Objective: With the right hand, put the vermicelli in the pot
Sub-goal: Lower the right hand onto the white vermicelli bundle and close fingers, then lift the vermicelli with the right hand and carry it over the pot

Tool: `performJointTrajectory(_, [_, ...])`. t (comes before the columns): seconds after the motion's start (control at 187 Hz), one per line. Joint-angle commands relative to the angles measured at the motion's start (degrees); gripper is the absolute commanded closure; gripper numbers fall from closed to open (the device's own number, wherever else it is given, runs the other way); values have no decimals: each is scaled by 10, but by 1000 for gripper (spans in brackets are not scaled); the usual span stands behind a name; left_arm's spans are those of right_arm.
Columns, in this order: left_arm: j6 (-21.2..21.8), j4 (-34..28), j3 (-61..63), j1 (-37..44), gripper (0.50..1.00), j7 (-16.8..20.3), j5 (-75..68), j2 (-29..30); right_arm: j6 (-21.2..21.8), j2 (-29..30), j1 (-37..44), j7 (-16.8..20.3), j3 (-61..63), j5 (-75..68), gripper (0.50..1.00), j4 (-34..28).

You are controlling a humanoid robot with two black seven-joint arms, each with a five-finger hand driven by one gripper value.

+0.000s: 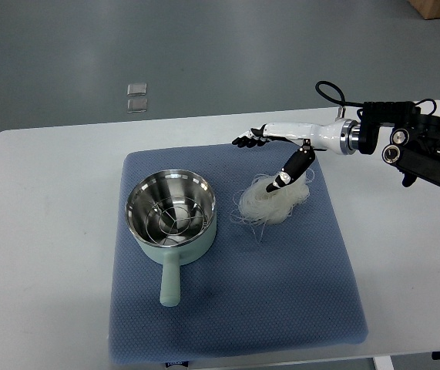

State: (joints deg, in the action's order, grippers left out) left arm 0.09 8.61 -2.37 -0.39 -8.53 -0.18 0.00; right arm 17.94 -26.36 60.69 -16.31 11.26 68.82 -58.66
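The vermicelli [272,202] is seen as a loose white nest on the blue mat [235,308], just right of the pot [171,214], which stands empty except for a wire rack. Above it is the thumb of the right hand [281,158], whose fingers are held spread and nothing is gripped. If the strands are pinched too lightly, some could be dropped on the mat or table [42,231] short of the pot's rim.

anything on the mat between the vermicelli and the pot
Nothing visible. The vermicelli lies on the blue mat just right of the pot, with only bare mat between them. The right hand is already at the vermicelli.
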Motion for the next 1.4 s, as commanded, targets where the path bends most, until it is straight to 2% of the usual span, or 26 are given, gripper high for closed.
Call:
performJointTrajectory(0.0, [0,0,0,1,500,0,0,0,-4,3,-1,-3,-10,71,581,-8])
performJointTrajectory(0.208, [0,0,0,3,500,0,0,0,-10,10,-15,-3,-12,110,583,-8])
performJointTrajectory(0.363, [0,1,1,3,500,0,0,0,-29,11,-15,-3,-36,119,583,-8])
performJointTrajectory(0.785, [0,3,1,3,500,0,0,0,-39,12,-17,-2,-51,144,585,1])
performJointTrajectory(1.053, [0,2,1,3,500,0,0,0,-78,15,-22,-2,-77,163,601,26])
performJointTrajectory(1.207, [0,2,1,3,500,0,0,0,-97,32,-22,-2,-77,163,738,45])
performJointTrajectory(1.298, [0,3,1,3,500,0,0,0,-99,40,-23,-2,-77,163,854,50])
performJointTrajectory(1.346, [0,3,1,3,500,0,0,0,-99,44,-23,-3,-77,163,893,50])
performJointTrajectory(1.394, [0,3,1,3,500,0,0,0,-100,47,-22,-3,-77,163,981,50])
